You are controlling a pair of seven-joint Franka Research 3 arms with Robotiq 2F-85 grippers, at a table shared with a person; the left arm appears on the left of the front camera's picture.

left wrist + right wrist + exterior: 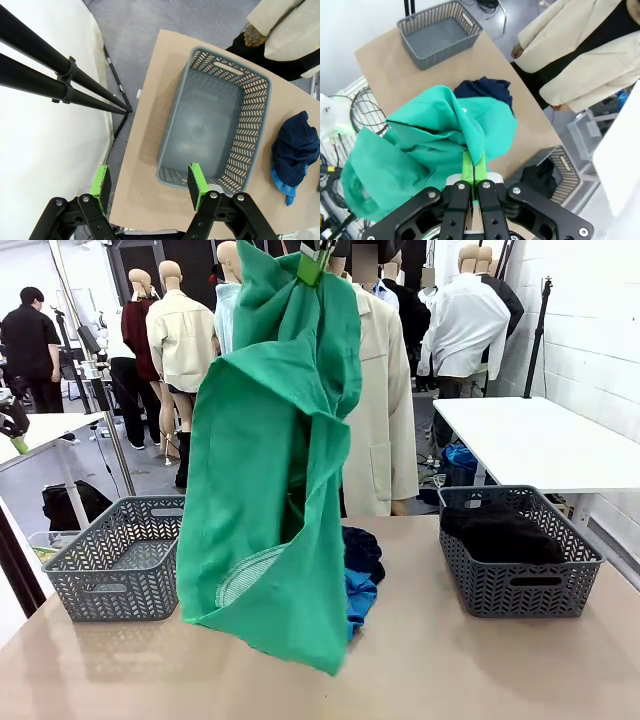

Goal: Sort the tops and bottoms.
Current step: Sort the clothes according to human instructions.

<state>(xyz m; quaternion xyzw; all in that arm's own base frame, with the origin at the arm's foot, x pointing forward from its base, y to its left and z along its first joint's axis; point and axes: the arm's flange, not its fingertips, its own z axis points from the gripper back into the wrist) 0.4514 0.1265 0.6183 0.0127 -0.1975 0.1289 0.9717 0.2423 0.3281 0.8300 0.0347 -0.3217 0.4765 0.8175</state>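
Note:
An emerald green garment (270, 470) hangs high over the table's middle, pinched at its top by my right gripper (314, 262), which is shut on it; the wrist view shows the green cloth (435, 140) bunched around the closed pads (468, 167). Behind it a dark navy garment (362, 550) lies on a bright blue one (358, 600). A black garment (505, 532) fills the right basket (520, 585). My left gripper (150, 186) hovers open and empty above the left basket (210, 125); the navy garment (296, 145) and the blue one (282, 182) lie to its side.
The left basket (120, 560) has nothing in it. A mannequin in a beige coat (385, 410) stands at the table's far edge, a hand (255, 35) near the basket. A white table (540, 440) stands at the back right. Black tripod legs (60, 75) stand beside the table.

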